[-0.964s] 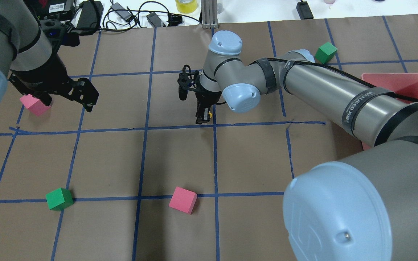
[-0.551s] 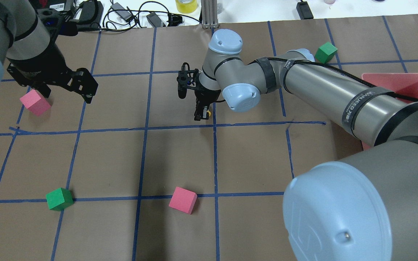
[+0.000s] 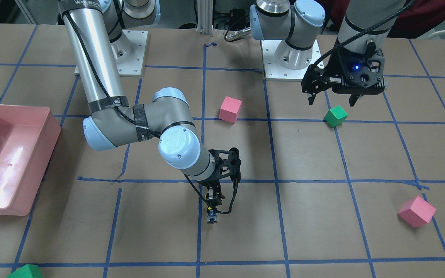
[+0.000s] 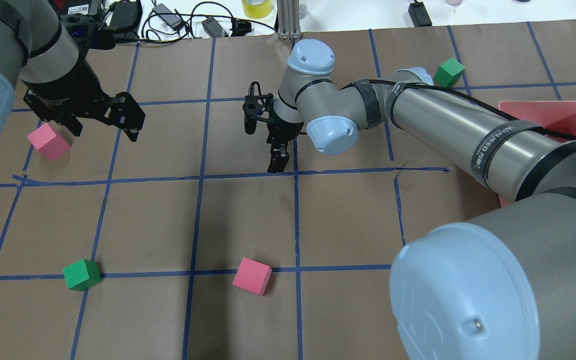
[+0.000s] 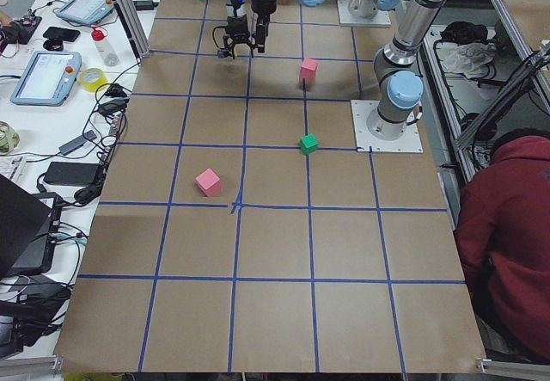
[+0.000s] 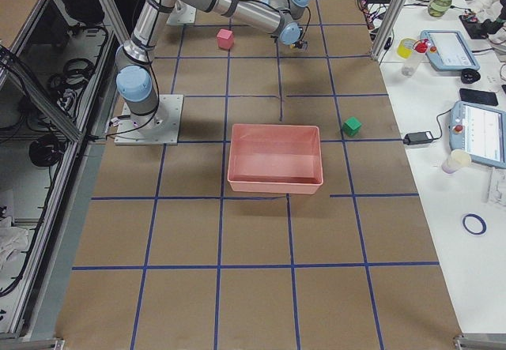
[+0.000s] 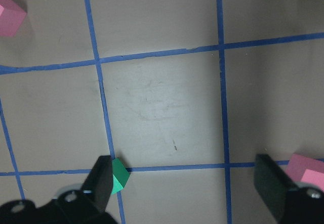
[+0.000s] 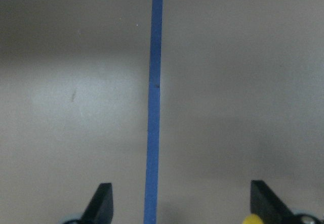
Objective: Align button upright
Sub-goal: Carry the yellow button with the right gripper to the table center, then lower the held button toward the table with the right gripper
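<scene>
The button [image 3: 211, 219] is tiny, with a yellow cap, a black collar and a grey-blue base. It is at the tip of my right gripper [image 3: 212, 208], low over the table by a blue tape crossing. In the right wrist view the gripper [image 8: 185, 204] has its jaws wide apart, with the yellow cap [image 8: 250, 219] at the bottom edge beside one finger. I cannot tell whether the finger touches it or whether it is upright. In the overhead view the gripper [image 4: 276, 162] hides it. My left gripper [image 3: 332, 101] is open and empty, above a green cube [image 3: 335, 116].
Pink cubes [image 3: 230, 109] [image 3: 416, 211] and another green cube [image 3: 25, 271] lie on the brown paper. The pink bin [image 3: 33, 127] stands on my right side. Cables and chargers [image 4: 178, 22] lie along the far edge.
My left gripper has barely moved. My right gripper has turned a little, and the yellow cap beside it in the overhead view is now hidden.
</scene>
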### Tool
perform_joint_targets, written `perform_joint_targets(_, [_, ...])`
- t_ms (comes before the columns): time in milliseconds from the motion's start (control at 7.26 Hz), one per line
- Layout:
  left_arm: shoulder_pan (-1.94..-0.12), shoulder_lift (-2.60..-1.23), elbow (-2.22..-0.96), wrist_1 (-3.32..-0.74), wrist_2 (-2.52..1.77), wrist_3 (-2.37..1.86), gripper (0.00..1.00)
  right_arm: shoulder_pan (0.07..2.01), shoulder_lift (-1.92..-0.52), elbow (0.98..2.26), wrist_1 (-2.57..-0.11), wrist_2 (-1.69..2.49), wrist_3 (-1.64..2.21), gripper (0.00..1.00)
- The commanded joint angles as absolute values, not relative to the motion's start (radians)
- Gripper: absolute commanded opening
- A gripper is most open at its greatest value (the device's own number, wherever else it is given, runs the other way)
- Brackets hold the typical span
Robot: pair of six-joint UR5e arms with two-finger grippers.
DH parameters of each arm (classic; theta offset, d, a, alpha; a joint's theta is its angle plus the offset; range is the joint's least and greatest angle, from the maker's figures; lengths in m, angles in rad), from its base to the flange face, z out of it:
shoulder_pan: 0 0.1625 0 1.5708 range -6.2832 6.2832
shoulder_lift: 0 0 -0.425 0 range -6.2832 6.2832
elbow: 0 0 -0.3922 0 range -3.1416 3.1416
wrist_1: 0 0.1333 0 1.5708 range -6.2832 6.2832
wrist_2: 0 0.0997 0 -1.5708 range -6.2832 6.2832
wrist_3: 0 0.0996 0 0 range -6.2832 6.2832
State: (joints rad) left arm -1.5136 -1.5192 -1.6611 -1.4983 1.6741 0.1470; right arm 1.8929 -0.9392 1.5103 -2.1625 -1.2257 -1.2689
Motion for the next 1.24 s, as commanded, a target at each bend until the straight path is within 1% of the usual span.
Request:
perform_joint_targets(0, [-1.514, -1.522, -1.664, -1.497, 1.667, 0.144, 1.00, 1.893, -0.937, 1.503, -2.166, -1.239, -1.284, 0.02])
perform_joint_targets(276, [-1.514, -1.522, -1.683, -1.476, 1.667, 0.146, 1.00, 1.893, -0.936, 1.490, -2.166, -1.244, -1.289, 0.00])
perform_joint_targets(413, [-1.514, -1.523, -1.684, -1.473, 1.667, 0.146, 1.00, 1.893, -0.937, 1.488, -2.166, -1.227, -1.284, 0.92])
perform_joint_targets(551, [-1.514, -1.523, -1.684, -1.467, 1.667, 0.146, 1.00, 1.891, -0.940, 1.489, -2.166, -1.227, -1.284, 1.00])
perform_joint_targets(689, [-1.514, -1.526, -1.684, -1.466, 1.667, 0.146, 1.00, 1.891, -0.940, 1.488, -2.166, -1.227, -1.284, 1.00])
perform_joint_targets(827, [-1.514, -1.528, -1.684, -1.466, 1.667, 0.143, 1.00, 1.891, -0.942, 1.485, -2.177, -1.235, -1.275, 0.68])
perform_joint_targets(964, [-1.514, -1.528, -1.684, -1.466, 1.667, 0.143, 1.00, 1.891, -0.942, 1.496, -2.180, -1.249, -1.252, 0.01])
perform_joint_targets(1102, [-1.514, -1.529, -1.684, -1.468, 1.667, 0.141, 1.00, 1.888, -0.945, 1.499, -2.180, -1.264, -1.252, 0.00])
